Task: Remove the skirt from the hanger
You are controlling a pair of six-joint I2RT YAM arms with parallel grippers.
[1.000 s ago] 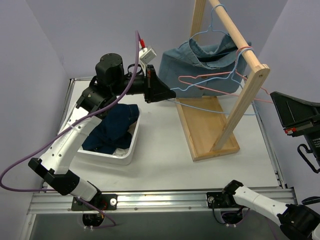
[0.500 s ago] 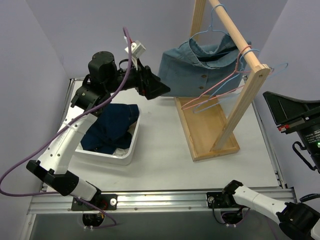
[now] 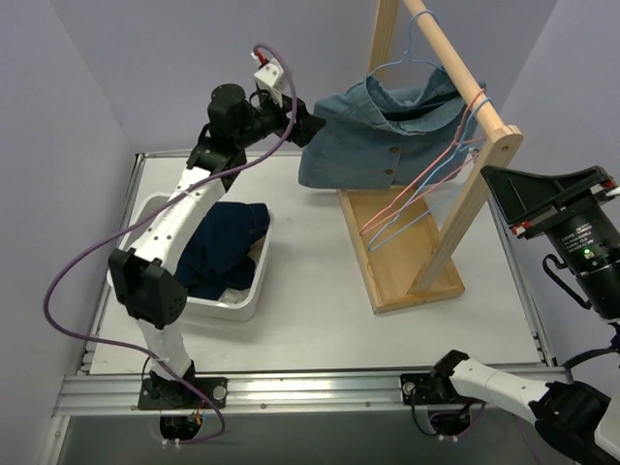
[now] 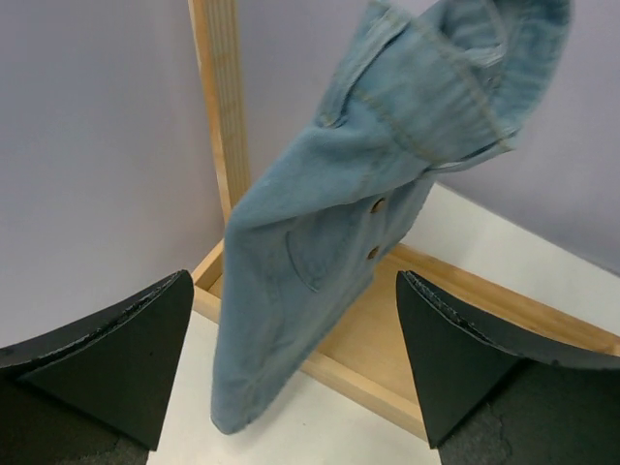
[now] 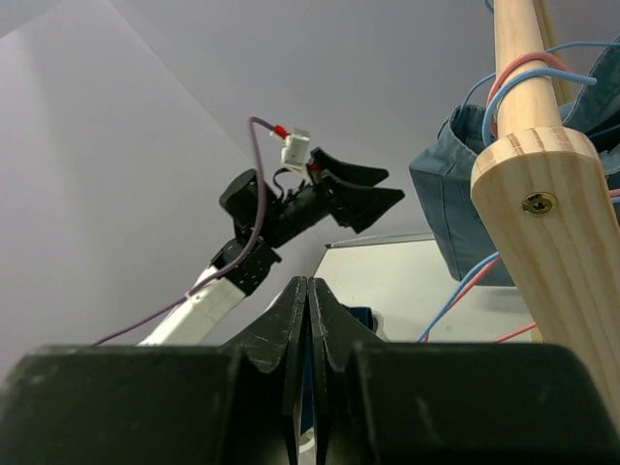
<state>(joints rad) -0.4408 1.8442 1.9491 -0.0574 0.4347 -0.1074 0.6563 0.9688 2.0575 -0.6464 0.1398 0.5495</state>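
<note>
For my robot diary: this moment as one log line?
left gripper open by skirt | right gripper shut, empty | hanger in skirt | skirt on rack

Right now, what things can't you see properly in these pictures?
- The skirt: the wrist views show only part of it. In the top view, anything under the dark-blue garment in the bin is hidden.
- The red hanger: in the top view its wire is very thin and crosses the blue hangers, so its hook is hard to follow.
- The rack: the picture's top edge cuts off its far end.
</note>
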